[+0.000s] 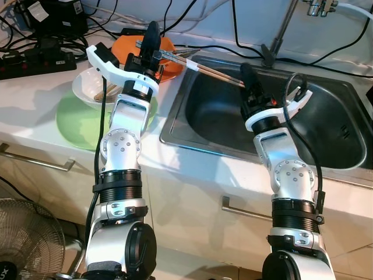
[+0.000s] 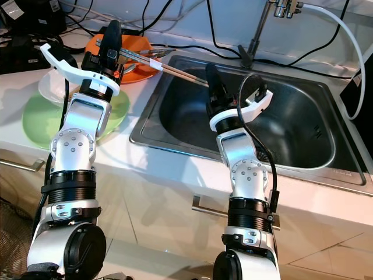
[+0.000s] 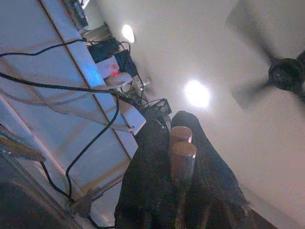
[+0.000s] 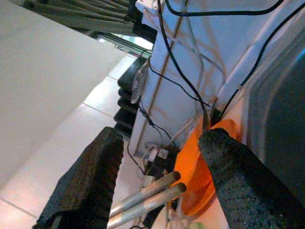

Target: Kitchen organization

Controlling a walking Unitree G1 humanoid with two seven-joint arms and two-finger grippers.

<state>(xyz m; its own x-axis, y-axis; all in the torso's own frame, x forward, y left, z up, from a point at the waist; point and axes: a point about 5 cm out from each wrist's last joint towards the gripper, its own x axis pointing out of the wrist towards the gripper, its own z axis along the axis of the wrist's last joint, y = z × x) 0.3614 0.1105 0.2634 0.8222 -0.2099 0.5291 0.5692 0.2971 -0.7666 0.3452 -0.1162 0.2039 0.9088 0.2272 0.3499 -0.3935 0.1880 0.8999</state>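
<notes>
We've got the chopsticks (image 1: 201, 67) pinched in the L gripper (image 1: 152, 41), fingers pressed together on the butt ends w/ both round ends poking past the pads in the L wrist view; the pair runs out toward 3 o'clock, over the sink (image 1: 326, 154) rim, tips near the R gripper (image 1: 247, 76). R gripper's fingers are spread, and its wrist view shows the two sticks lying between them, not yet touched, so this reads as a handover or a steadying grab mid-air above the basin's 10 o'clock corner. To do it well, we'd keep the L grip firm and the sticks level, then bring R in square so both sticks sit in the middle of its pads, not at the fingertips; close slowly, since two round sticks tend to roll over each other and scissor apart. We shouldn't loosen L until R is clearly holding both. Risk: a dropped stick goes into the basin or clatters onto the orange plate (image 1: 169, 69) at 12 o'clock of the L wrist. The white bowl (image 1: 87, 87) sits on the green mat (image 1: 76, 122) at 9 o'clock of the L arm, touching nothing we hold. Cables (image 1: 204, 46) trail along the back at 12, so we'd keep elbows low. Where the sticks should end up we can't tell.
</notes>
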